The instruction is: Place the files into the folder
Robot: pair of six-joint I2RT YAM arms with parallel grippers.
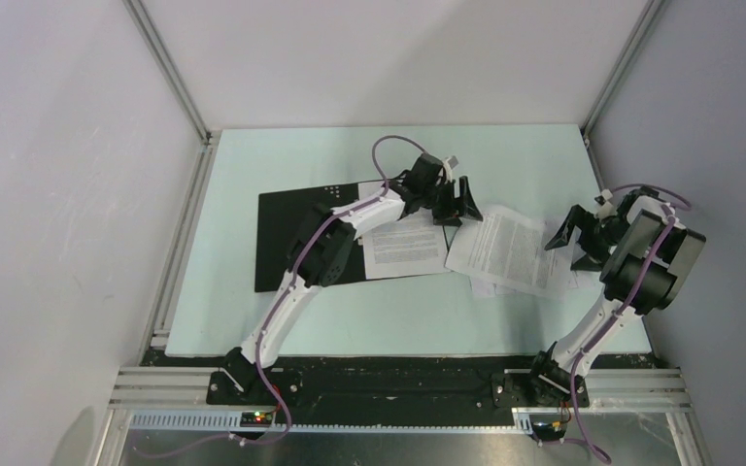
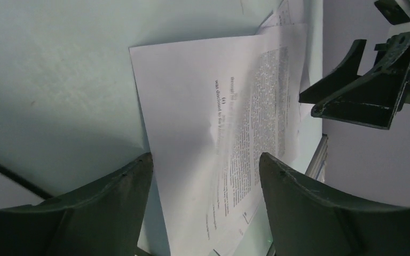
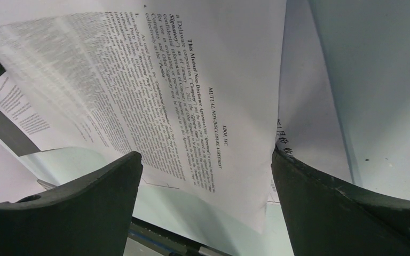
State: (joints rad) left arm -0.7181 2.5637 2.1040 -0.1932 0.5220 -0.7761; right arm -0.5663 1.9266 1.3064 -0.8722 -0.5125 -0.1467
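At the centre of the top view, the left gripper (image 1: 457, 206) hangs with its jaws spread wide and nothing between them, just above the inner edge of the loose sheets (image 1: 510, 252). Its own camera shows the two dark fingers (image 2: 112, 197) on either side of the nearest page corner. Whether they touch the paper cannot be told.

Toward the right of the frame, the right gripper (image 1: 575, 243) is likewise parted and empty. It is poised over the far side of the same pile, and printed text fills the gap in its wrist view (image 3: 205, 157).

The pile lies fanned and crooked on the pale green table (image 1: 253, 320), right of centre. To the left of it the folder (image 1: 301, 233) lies open and flat, black side up, under the left arm. A single sheet (image 1: 403, 248) already rests on its right half.

The step in hand looks like fetching the next page: one is in, several wait outside. The next move likely calls for one gripper to pin or lift a page edge so a single sheet separates from the pile. That sheet must then slide left onto the black panel and line up with the one lying there. Thin paper flat on a table gives the fingers little to catch, so taking two at once or creasing a corner is the likely trouble.
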